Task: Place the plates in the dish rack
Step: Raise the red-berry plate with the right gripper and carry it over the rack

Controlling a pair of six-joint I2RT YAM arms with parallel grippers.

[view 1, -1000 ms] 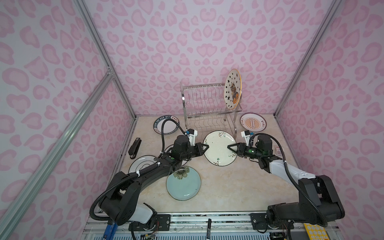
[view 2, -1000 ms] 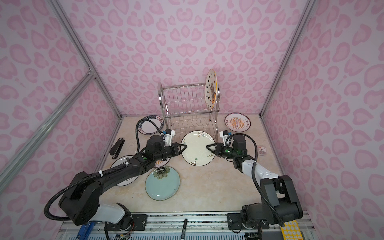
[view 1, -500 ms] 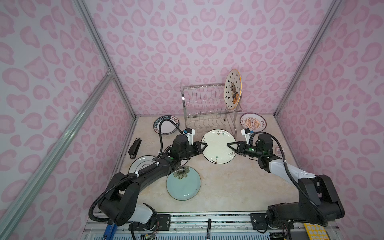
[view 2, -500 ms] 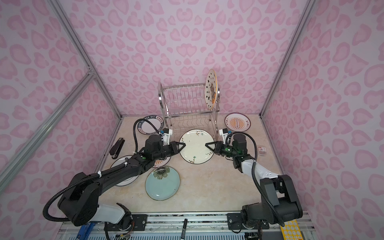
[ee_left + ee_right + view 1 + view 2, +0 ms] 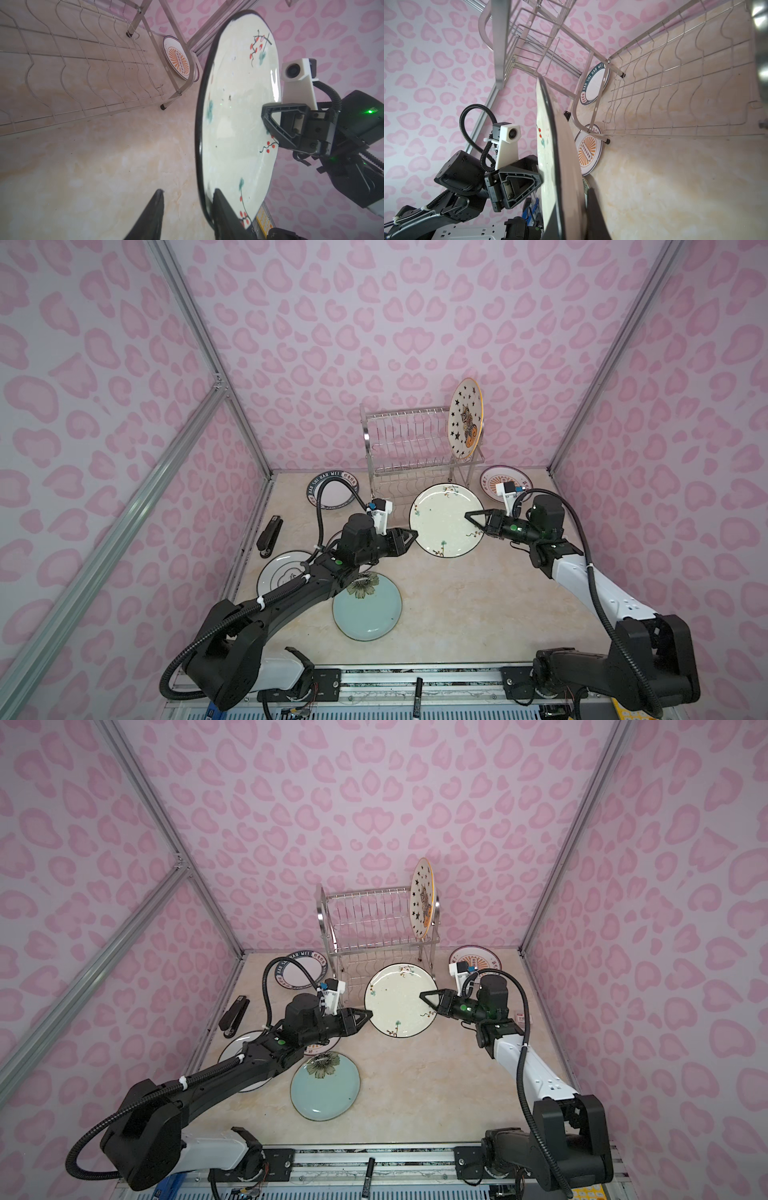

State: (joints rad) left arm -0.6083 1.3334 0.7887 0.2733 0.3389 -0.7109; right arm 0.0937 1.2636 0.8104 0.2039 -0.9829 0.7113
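Plate (image 5: 440,526), floral, hangs tilted before the rack (image 5: 409,439), over the middle of the worktop, with the right gripper (image 5: 471,519) pinched on its rim. The left gripper (image 5: 413,536) is parted astride the opposite rim. Stiff, slick, breakable glaze: probably best held by the rim.

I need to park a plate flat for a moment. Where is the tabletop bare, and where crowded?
Bare: the beige marble tabletop from the pale teal flower plate rightward to the right arm. Crowded: the left edge, where the black-ringed white plate, black stapler and left arm sit close together.
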